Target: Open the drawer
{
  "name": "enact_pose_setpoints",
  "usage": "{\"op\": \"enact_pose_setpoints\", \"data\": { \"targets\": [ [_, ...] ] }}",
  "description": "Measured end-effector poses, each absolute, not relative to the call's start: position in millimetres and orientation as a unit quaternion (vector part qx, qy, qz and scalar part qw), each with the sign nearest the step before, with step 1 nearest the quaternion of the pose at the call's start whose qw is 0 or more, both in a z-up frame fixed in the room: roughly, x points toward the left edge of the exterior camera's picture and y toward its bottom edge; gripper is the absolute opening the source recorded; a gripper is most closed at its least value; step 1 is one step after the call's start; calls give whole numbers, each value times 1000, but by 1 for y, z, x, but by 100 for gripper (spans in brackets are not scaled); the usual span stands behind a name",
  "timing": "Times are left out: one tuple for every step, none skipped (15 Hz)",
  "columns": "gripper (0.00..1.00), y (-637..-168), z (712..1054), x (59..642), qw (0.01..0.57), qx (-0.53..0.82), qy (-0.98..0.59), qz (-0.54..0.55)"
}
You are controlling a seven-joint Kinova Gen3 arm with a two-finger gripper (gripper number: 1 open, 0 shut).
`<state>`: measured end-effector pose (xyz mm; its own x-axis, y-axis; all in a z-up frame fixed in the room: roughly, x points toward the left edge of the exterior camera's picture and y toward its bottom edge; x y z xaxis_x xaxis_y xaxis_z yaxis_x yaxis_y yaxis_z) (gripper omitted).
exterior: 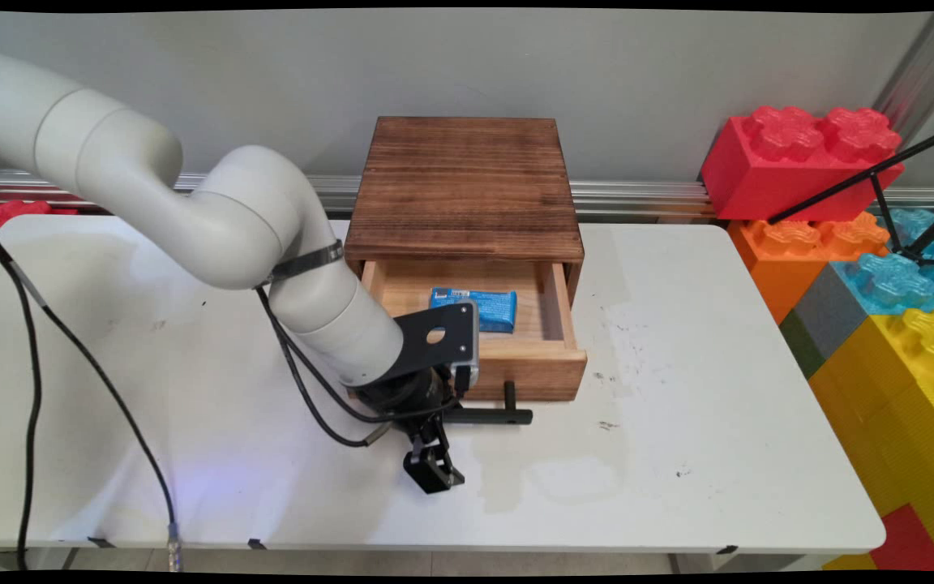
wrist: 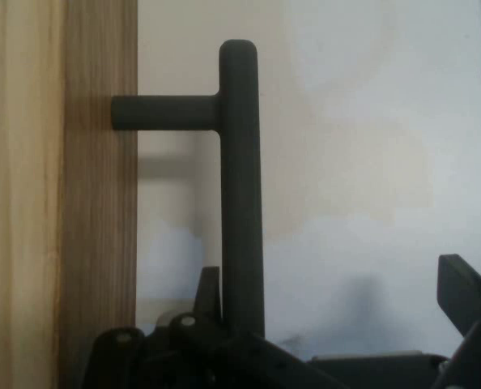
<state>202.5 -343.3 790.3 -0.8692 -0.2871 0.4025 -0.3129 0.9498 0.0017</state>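
- Gripper [exterior: 433, 469] hangs low over the white table [exterior: 678, 454], just in front of the drawer [exterior: 552, 357] of the wooden box [exterior: 467, 186].
- Drawer pulled out; a blue packet [exterior: 483, 308] lies inside it. Print on the packet too small to read.
- Hand view only: black bar handle [wrist: 242, 194] passes beside one finger [wrist: 208, 296]; other finger [wrist: 463, 292] well apart. Jaws spread wide, clamping nothing.
- Main view only: big toy bricks [exterior: 807, 154] stacked right of the box.
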Motion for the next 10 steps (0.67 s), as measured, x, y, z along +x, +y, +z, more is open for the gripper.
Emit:
{"op": "enact_pose_setpoints", "data": {
  "targets": [
    [100, -339, 791, 202, 204, 156, -966, 29],
    [100, -336, 791, 201, 205, 157, -966, 27],
    [100, -332, 792, 200, 206, 157, -966, 25],
    [100, -328, 792, 199, 207, 157, -965, 22],
    [100, -325, 793, 198, 208, 157, -965, 20],
    [100, -322, 793, 198, 209, 157, -965, 18],
    [100, -318, 794, 197, 211, 157, -965, 16],
    [100, -315, 795, 197, 211, 156, -965, 14],
    [100, -312, 795, 196, 212, 156, -965, 13],
    [100, -309, 796, 196, 213, 155, -965, 11]
  ]
}}
